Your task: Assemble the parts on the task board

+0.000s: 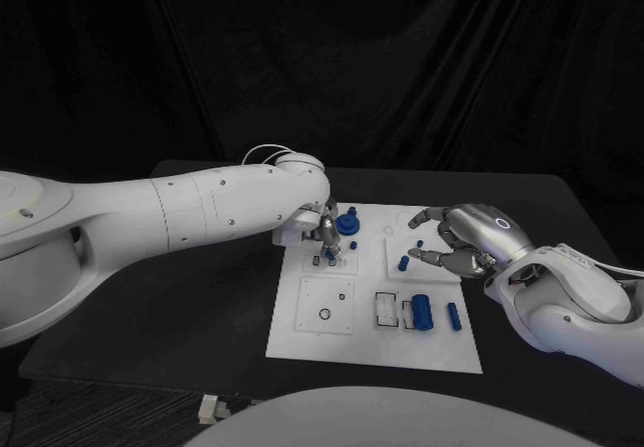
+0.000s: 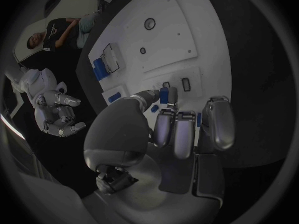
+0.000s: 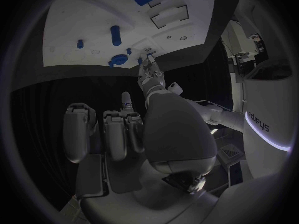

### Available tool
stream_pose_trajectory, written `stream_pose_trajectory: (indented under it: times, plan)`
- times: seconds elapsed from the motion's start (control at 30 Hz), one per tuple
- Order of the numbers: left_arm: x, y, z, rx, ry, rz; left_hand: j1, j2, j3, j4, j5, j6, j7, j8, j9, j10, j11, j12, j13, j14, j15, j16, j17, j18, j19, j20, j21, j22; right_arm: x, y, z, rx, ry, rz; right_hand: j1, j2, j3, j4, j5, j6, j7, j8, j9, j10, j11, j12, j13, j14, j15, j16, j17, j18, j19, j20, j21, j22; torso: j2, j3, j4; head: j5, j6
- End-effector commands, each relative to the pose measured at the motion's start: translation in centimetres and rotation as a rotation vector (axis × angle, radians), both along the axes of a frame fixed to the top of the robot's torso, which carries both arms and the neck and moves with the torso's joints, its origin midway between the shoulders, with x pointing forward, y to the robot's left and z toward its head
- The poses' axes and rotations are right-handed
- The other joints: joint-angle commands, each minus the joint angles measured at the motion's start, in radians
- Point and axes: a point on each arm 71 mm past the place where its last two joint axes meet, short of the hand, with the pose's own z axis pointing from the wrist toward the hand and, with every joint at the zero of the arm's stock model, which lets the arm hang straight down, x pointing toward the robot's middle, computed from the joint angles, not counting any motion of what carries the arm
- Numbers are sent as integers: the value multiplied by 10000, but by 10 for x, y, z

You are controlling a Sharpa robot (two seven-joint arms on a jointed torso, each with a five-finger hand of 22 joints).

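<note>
The white task board [image 1: 303, 328] lies mid-table. My left hand [image 1: 316, 230] hovers over its upper left area and pinches a small blue part [image 2: 164, 95] between thumb and a finger, just above the slots there. A round blue knob [image 1: 349, 223] stands right beside that hand. My right hand [image 1: 465, 241] hangs over the board's upper right with fingers apart and nothing in them; a short blue peg [image 1: 403, 264] stands near its fingertips. In the right wrist view the right hand [image 3: 124, 129] faces the board [image 3: 93, 20] and the left hand [image 3: 149, 74].
A blue cylinder [image 1: 422, 312] and a thin blue bar [image 1: 454, 317] lie on the board's lower right, next to empty rectangular slots [image 1: 386, 309]. A ring-marked plate [image 1: 325, 307] sits at the lower left. Black table [image 1: 201, 307] surrounds the board.
</note>
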Motion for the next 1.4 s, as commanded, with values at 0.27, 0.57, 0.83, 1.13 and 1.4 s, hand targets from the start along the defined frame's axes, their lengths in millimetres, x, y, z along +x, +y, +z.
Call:
stream_pose_trajectory:
  times: [0.27,0.57,0.83,1.13,1.4]
  plan:
    - [1,4,-3,420,-156,350,-132,92,961,-1053,-267,289,-361,-128,6,48,-7,-10,744,539,-82,-7,1523,53,43,-26,-26,1735,0,-1,-3,-22,82,-139,123,4,-5,60,90,51,0,38,-21,1077,-67,35,2630,1020,-84,-19,2523,85,261,-77,-45,2093,6,0,2,-5,-2]
    - [0,4,-6,439,-60,309,-251,95,844,-1011,-608,337,-387,-251,6,34,-23,-28,726,525,-89,-31,1493,58,35,-30,-75,1727,-1,-1,-6,-49,160,-155,154,11,-2,71,126,52,-1,41,-29,1077,-69,35,2630,1012,-87,-34,2487,87,258,-81,-55,2089,9,2,-1,-1,-2]
    - [-1,4,-7,410,-68,346,-320,99,783,-967,-744,343,-389,-331,-5,10,-20,-54,696,508,-88,-55,1459,66,17,-31,-126,1716,-1,-1,-6,-63,186,-163,167,18,0,76,139,54,-1,43,-32,1077,-69,35,2630,1010,-88,-38,2479,92,247,-82,-78,2082,3,3,0,-4,-2]
    - [0,4,-10,382,-65,389,-498,159,590,-778,-1052,406,-392,-506,-29,-44,-11,-108,633,475,-76,-97,1404,75,-9,-23,-202,1705,0,-1,-7,-111,230,-178,179,24,2,81,148,55,-1,45,-36,1077,-70,35,2630,1003,-89,-51,2450,98,238,-84,-99,2074,0,2,3,-17,-2]
    - [-1,4,-12,382,-16,400,-559,187,457,-689,-1178,431,-390,-611,-49,-92,-5,-154,579,439,-67,-141,1341,83,-33,-15,-259,1695,0,-1,-8,-145,266,-195,187,28,2,86,153,56,1,46,-39,1077,-70,35,2630,998,-89,-60,2429,97,239,-85,-99,2075,7,2,-3,-10,-2]
